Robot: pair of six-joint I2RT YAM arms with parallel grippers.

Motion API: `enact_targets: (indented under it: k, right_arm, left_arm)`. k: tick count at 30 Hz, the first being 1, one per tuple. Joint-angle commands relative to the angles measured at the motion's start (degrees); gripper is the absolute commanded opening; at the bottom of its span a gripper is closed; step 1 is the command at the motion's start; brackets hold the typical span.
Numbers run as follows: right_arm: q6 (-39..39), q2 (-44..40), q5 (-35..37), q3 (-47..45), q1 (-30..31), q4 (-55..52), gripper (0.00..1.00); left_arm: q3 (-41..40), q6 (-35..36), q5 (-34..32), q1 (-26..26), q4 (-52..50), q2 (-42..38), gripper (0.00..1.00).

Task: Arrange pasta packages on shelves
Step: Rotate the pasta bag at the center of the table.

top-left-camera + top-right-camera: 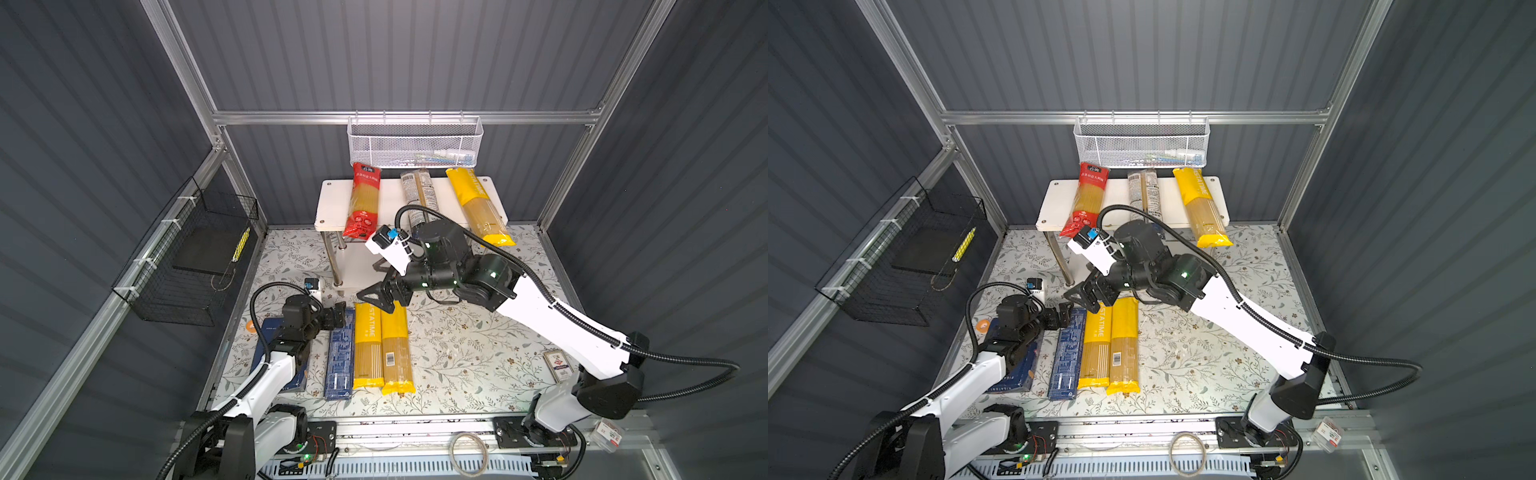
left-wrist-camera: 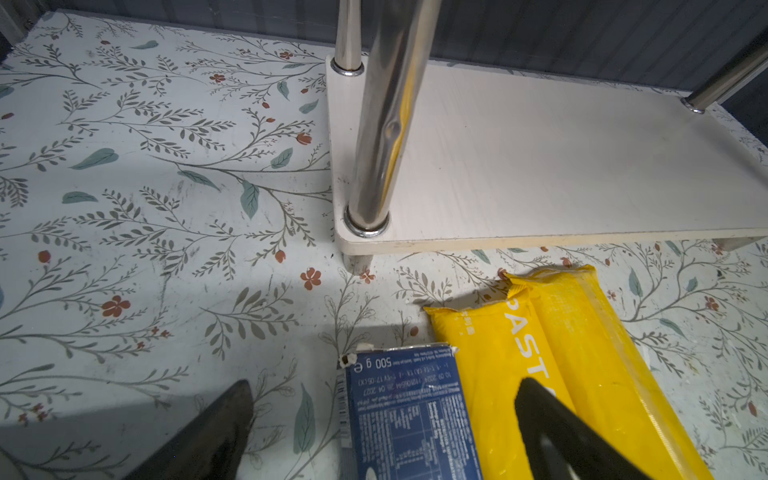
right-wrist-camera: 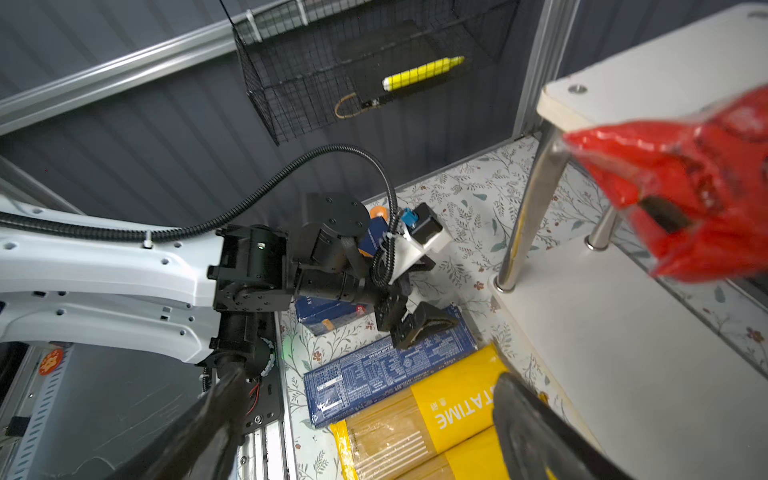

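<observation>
My right gripper [image 1: 379,298] hangs open and empty over the upper ends of the two yellow bags on the table, the printed bag [image 1: 367,347] and the barcode bag [image 1: 397,353]. They lie touching side by side at lower centre in both top views. I take the step in hand to be picking one of them for the rack [image 1: 390,199], which stands at upper centre. The red bag [image 1: 361,203], clear bag [image 1: 417,189] and third yellow bag [image 1: 478,203] already lie on its top board and overhang its front edge. The lower board [image 2: 540,166] is bare, so I judge it the easier target. To do this well I would straddle only one bag, since a sloppy descent would pinch both. An end grip on so long a bag will probably let it droop, so I would take it nearer the middle. Carrying it in, I would stay off the chrome leg [image 2: 382,124] at the board's near corner and keep under the red bag's hanging end. My left gripper [image 1: 338,316] is also wide open and holds nothing. Its fingers [image 2: 552,424] stand either side of the upper end of the narrow box [image 2: 407,411], which lies flat just beside the printed bag. The wide box [image 1: 1017,374] sits partly under the left arm. The grippers are close together, so I would move one arm at a time.
</observation>
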Motion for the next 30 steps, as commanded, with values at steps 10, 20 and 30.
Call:
enact_targets:
  k: [10,20,30]
  right_arm:
    - [15.93,-9.75,17.42,-24.33,2.39,2.36,0.93]
    - [27.65,-8.58,28.83,-34.27,2.43,0.97,0.99]
    - [33.67,-0.16,30.1,-33.64,2.39,-0.6,0.99]
  left_arm:
    - [0.78,0.87,-0.38,-0.46,0.57,-0.67,0.99]
    - [0.03,0.7,-0.38,-0.51,0.88,-1.85,0.99]
    - [0.78,1.09,0.57,-0.47,0.62,-0.68,0.99]
